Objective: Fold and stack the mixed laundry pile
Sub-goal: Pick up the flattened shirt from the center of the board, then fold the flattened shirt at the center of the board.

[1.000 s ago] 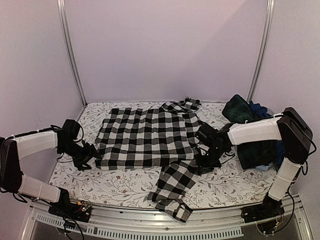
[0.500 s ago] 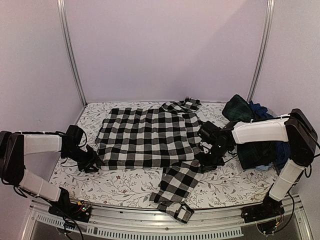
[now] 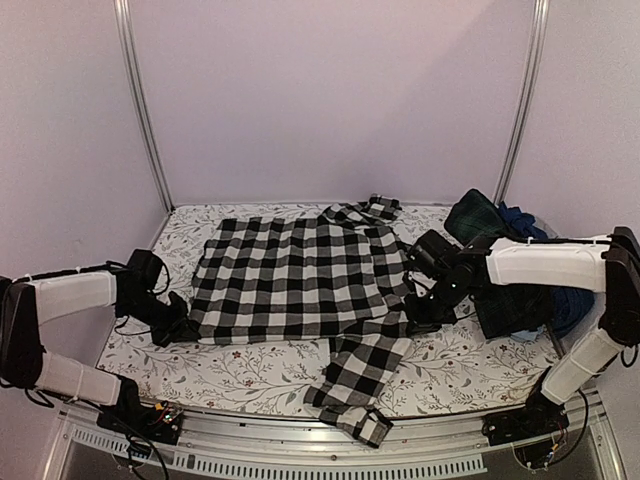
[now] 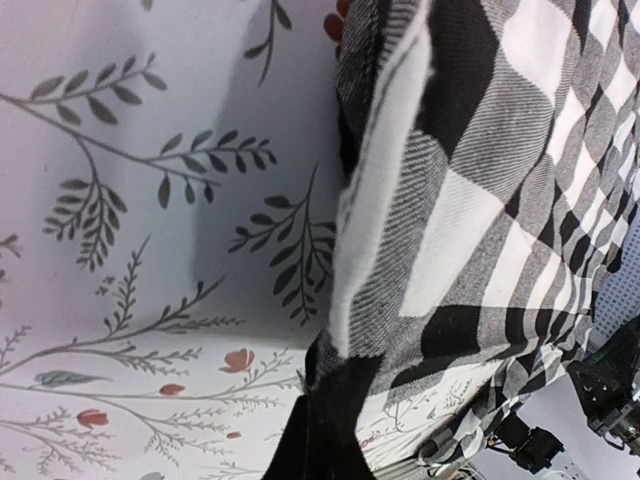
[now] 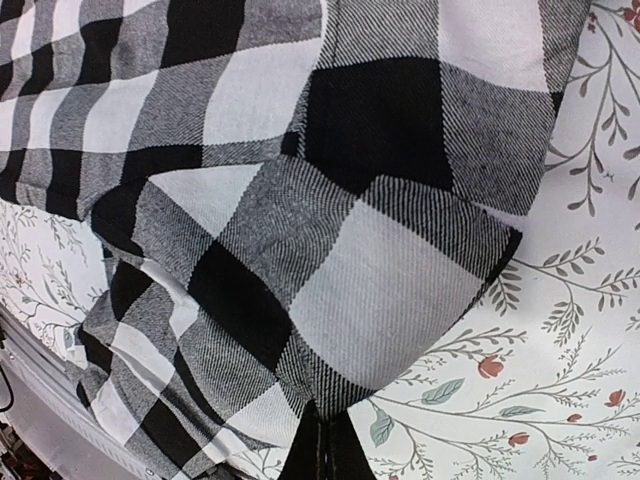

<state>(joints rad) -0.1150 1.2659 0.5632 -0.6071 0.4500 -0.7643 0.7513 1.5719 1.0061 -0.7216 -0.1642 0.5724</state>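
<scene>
The black-and-white checked shirt (image 3: 300,275) lies spread flat in the middle of the floral table covering (image 3: 250,370). One sleeve (image 3: 355,385) trails down to the front edge. My left gripper (image 3: 183,328) is shut on the shirt's near-left hem corner; in the left wrist view the gripper (image 4: 325,440) pinches the hem, with the shirt (image 4: 470,180) lifted just beyond it. My right gripper (image 3: 418,322) is shut on the shirt's near-right edge. The right wrist view shows a fold of the shirt (image 5: 380,290) bunched into the closed gripper (image 5: 322,450). The rest of the laundry pile, led by a dark green plaid garment (image 3: 480,220), sits at the right.
A blue piece (image 3: 520,218) shows behind the plaid garment at the back right, partly hidden by my right arm. Two metal posts (image 3: 140,110) rise at the table's back corners. The metal rail (image 3: 300,450) runs along the front edge.
My left gripper has closed onto the shirt's near-left corner. My right gripper has drawn its edge slightly to the right, and the hanging sleeve shifted with it.
</scene>
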